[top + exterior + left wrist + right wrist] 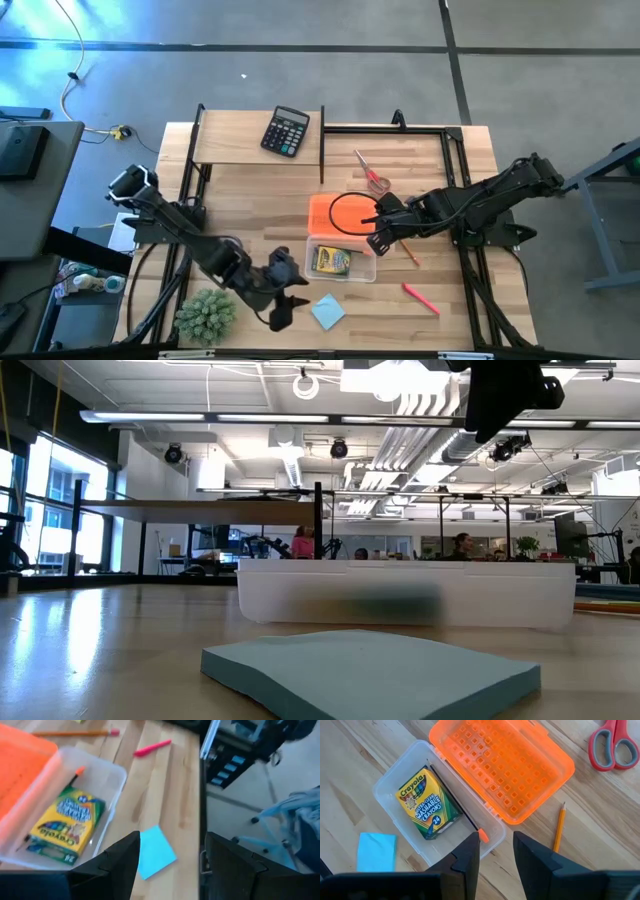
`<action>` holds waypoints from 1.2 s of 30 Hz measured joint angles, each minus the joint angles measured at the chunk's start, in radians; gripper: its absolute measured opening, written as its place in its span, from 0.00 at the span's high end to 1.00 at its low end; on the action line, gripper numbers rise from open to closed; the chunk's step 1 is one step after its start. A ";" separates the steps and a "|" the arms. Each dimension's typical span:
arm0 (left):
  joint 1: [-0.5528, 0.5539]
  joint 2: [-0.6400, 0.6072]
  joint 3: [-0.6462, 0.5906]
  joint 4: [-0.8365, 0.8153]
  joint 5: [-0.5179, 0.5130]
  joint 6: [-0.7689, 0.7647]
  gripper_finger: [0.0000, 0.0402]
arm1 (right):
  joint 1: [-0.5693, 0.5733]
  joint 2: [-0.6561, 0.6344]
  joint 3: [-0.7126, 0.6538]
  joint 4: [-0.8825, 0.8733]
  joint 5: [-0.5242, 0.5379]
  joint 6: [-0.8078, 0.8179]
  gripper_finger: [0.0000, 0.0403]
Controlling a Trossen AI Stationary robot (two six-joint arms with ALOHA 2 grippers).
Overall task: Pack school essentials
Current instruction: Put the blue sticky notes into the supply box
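Clear plastic is what I see first: the pencil box (395, 785) sits open, orange lid (505, 765) flipped back, crayon pack (426, 802) and a dark pencil (454, 802) inside. My left gripper (285, 303) hovers with jaws apart, empty, beside the blue note pad (327, 311). My right gripper (496, 851) hangs over the box's edge, jaws parted, holding nothing. Scissors (372, 172), red pen (421, 298) and an orange pencil (559, 827) lie on the table (240, 180).

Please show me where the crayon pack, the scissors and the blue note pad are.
crayon pack (426, 802): right wrist view, middle of its printed front.
scissors (611, 745): right wrist view, on the red handles.
blue note pad (327, 311): high view, middle of its top sheet.
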 joint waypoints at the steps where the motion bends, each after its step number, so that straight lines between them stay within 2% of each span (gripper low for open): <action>1: 0.000 0.012 -0.001 -0.004 0.007 0.004 0.47 | 0.000 0.000 0.000 0.002 0.000 0.000 0.73; 7: -0.007 0.079 -0.001 0.064 0.044 0.106 0.47 | 0.000 0.000 0.000 0.010 0.000 0.000 0.73; 17: -0.029 0.111 -0.001 0.144 0.101 0.539 0.47 | 0.000 0.000 0.000 0.018 0.000 0.000 0.73; 22: -0.028 0.110 -0.001 0.205 0.124 0.682 0.47 | 0.000 0.000 0.000 0.018 0.000 0.000 0.73; 28: -0.019 0.110 -0.001 0.206 0.202 0.757 0.44 | 0.000 0.000 0.000 0.018 0.000 0.000 0.73; 32: -0.017 0.110 -0.001 0.204 0.208 0.757 0.34 | 0.000 0.000 0.000 0.018 0.000 0.000 0.73; 36: -0.004 0.110 -0.001 0.206 0.206 0.636 0.21 | 0.000 0.000 0.000 0.018 0.000 0.000 0.73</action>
